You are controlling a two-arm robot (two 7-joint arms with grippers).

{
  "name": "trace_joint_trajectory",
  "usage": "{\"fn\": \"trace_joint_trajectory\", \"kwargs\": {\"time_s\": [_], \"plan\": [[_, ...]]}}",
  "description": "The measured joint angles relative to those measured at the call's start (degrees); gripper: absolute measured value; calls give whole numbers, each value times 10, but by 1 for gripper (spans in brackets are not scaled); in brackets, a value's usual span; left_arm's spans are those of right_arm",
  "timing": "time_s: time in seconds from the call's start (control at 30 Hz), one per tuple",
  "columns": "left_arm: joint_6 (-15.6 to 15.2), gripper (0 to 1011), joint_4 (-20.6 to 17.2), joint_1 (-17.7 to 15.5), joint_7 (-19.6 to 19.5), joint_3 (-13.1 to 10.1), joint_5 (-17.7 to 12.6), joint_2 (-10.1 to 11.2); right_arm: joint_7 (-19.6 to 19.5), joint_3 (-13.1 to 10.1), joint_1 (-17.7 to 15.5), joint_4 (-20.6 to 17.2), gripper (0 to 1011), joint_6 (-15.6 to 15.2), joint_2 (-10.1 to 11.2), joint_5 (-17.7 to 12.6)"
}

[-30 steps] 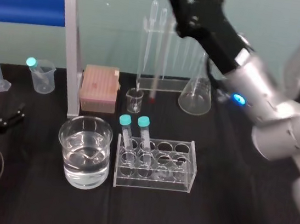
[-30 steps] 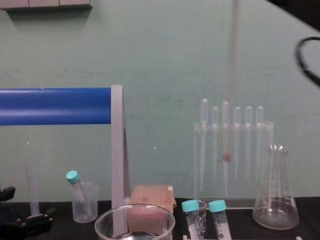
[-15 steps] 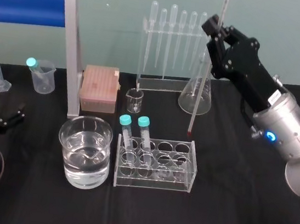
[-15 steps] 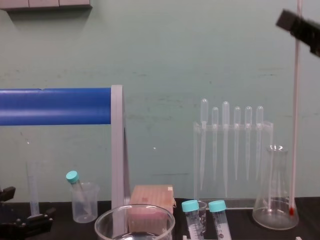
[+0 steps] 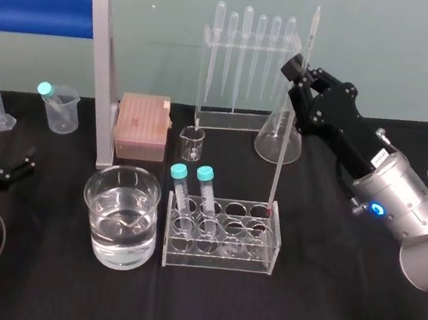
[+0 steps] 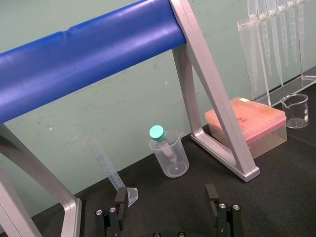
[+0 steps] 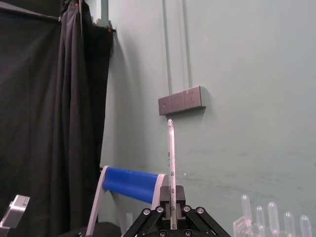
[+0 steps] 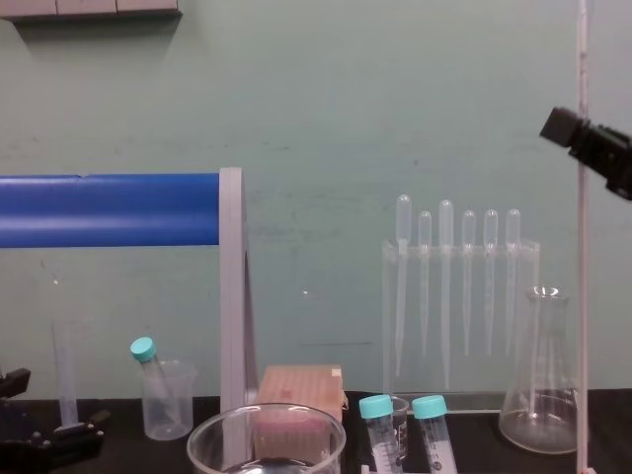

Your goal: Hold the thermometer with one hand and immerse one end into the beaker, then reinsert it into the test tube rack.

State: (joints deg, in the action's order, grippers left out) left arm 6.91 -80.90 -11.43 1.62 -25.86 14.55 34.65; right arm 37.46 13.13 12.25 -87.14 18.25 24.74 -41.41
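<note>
A pale green wall stands behind a table [image 5: 314,299] covered in black cloth and set with lab glassware. The right gripper [image 5: 300,73] reaches in from the right, raised above the table's far middle, its fingers clamped on the upper part of the thermometer [image 5: 286,138]. The thermometer hangs almost upright, leaning slightly, its top well above the gripper. Its red lower tip is at the far right hole of the rack [image 5: 221,257]; whether it sits inside that hole cannot be told. The clear rack stands near the middle of the table and holds two teal-capped tubes [image 5: 205,184] at its left end. Just left of the rack stands the beaker [image 5: 90,191], wide and partly filled with clear liquid, apart from the thermometer. Behind the rack, by the wall, a stand of pipettes [image 5: 249,46] rises, with a conical flask [image 5: 279,141] on its right and a small beaker [image 5: 192,143] in front. A pink box [image 5: 141,125] sits left of that, beside a grey frame carrying a blue bar [image 5: 37,6]. The left gripper [image 6: 166,193] rests low at the table's left edge, fingers apart and holding nothing
</note>
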Motion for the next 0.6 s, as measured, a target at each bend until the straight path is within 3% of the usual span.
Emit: {"fn": "trace_joint_trajectory", "kwargs": {"time_s": [0.6], "plan": [[0, 1008, 0, 0, 0, 0, 0, 0, 31, 24, 33, 64, 57, 1, -13, 1]]}}
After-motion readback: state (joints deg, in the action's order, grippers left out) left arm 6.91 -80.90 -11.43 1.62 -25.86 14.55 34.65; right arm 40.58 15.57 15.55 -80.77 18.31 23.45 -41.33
